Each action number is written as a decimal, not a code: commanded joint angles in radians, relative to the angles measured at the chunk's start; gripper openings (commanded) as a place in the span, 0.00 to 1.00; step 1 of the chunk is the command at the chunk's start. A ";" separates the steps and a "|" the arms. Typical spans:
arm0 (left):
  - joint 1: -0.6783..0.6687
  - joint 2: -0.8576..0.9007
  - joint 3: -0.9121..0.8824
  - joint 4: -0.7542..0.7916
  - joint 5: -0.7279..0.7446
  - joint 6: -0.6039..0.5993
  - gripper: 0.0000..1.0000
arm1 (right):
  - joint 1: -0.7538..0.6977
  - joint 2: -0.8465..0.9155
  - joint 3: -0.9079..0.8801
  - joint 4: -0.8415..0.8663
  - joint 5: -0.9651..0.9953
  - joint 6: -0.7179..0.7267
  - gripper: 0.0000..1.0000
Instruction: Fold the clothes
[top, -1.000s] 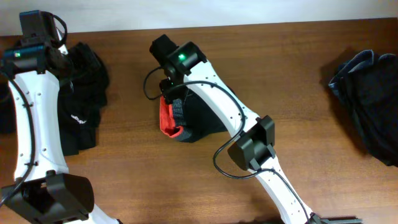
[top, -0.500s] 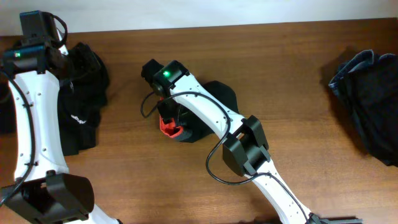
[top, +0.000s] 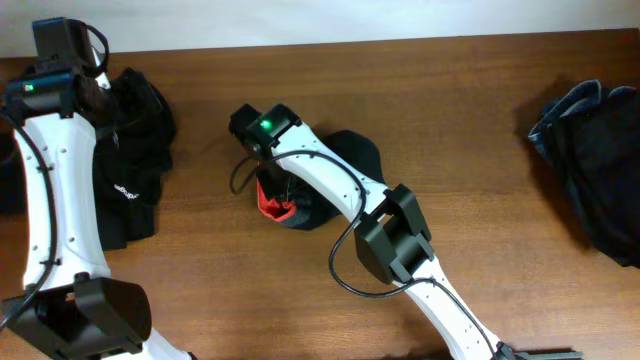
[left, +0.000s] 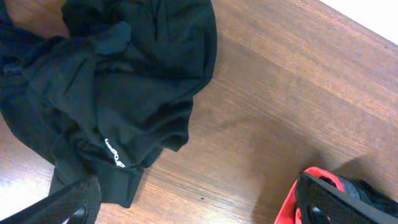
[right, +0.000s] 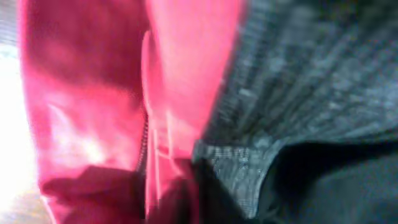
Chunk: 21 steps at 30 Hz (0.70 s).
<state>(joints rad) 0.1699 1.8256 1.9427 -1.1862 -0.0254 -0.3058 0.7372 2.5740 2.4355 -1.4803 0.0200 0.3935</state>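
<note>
Overhead, the black trousers (top: 352, 156) lie bunched near the middle of the table (top: 480, 100), with their red lining (top: 270, 208) turned out at the near-left end. The right gripper (top: 274, 192) is down in that end. Its own camera shows nothing but red lining and speckled grey waistband (right: 298, 81) pressed up close. The jaws are closed, and I judge they have pinched the waist edge, though the fingers themselves are lost in the cloth.

The left gripper (left: 196, 186) hangs at the far-left corner with its jaws spread as wide as they go and nothing between them. Below it lies a heap of black garments (top: 135, 150), 1 with a small white logo (left: 113, 152). A 2nd heap, black and navy (top: 590, 170), sits well apart at the right edge.

This cloth looks light and limp, so it will sag and trail from any single pinch and not hold its shape. The lining looks smooth and may slip. The knit waistband is thicker and firmer, the better place to take hold. A 2nd grip along the same band would let the trousers be spread flat before any fold.
</note>
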 joint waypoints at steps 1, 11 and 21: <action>0.000 0.016 -0.012 0.000 0.008 0.008 0.99 | 0.006 -0.036 -0.003 -0.008 0.033 0.017 0.04; 0.001 0.016 -0.012 0.015 0.007 0.008 0.99 | 0.003 -0.078 0.143 -0.172 0.060 0.049 0.04; 0.002 0.017 -0.012 0.031 0.003 0.008 0.99 | 0.003 -0.101 0.166 -0.219 -0.109 0.026 0.04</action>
<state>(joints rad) 0.1699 1.8256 1.9411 -1.1625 -0.0257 -0.3054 0.7376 2.5195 2.5801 -1.6943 -0.0109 0.4286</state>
